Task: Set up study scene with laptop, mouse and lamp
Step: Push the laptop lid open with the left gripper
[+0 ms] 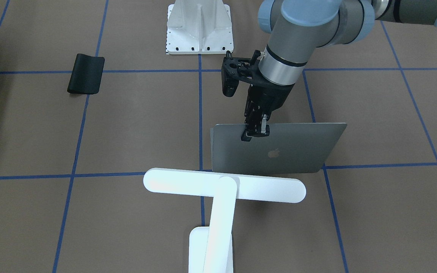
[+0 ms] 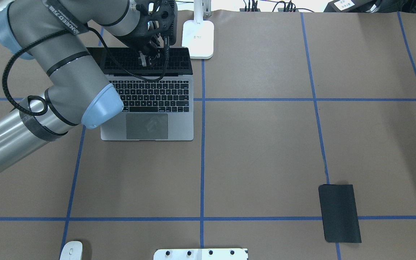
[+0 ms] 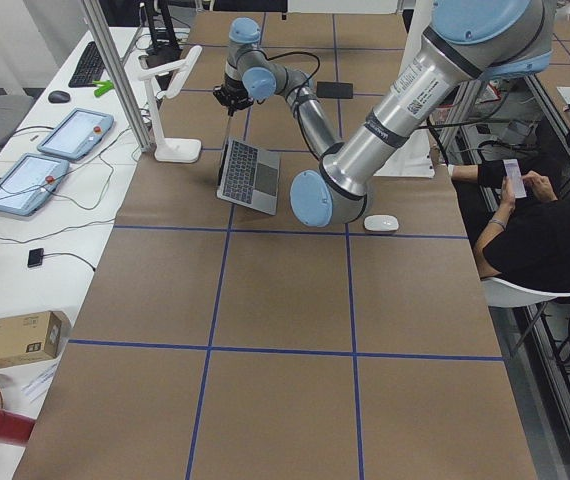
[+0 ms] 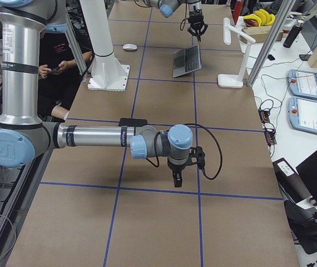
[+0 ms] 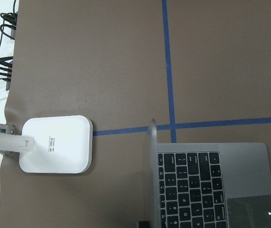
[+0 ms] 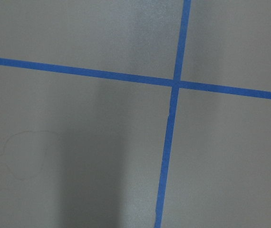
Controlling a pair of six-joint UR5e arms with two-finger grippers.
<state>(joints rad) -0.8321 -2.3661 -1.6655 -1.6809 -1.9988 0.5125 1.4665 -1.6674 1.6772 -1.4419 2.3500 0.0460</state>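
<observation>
The laptop [image 1: 290,151] stands open on the table, its lid raised near upright and its keyboard [image 2: 150,95] facing the robot. My left gripper [image 1: 255,131] comes down from above and is shut on the lid's top edge, also seen from overhead [image 2: 150,59]. The white lamp [image 1: 224,185] stands just beyond the laptop, its base [image 2: 198,34] beside the lid's right corner and also in the left wrist view [image 5: 54,144]. The white mouse [image 2: 71,251] lies at the near left table edge. My right gripper [image 4: 176,178] hangs low over bare table far to the right; I cannot tell whether it is open.
A black mouse pad [image 2: 339,213] lies at the near right. The white ribbed pedestal [image 1: 199,28] is bolted at the robot's side of the table. Blue tape lines [image 6: 173,85] cross the brown surface. An operator sits beside the table [image 3: 555,220].
</observation>
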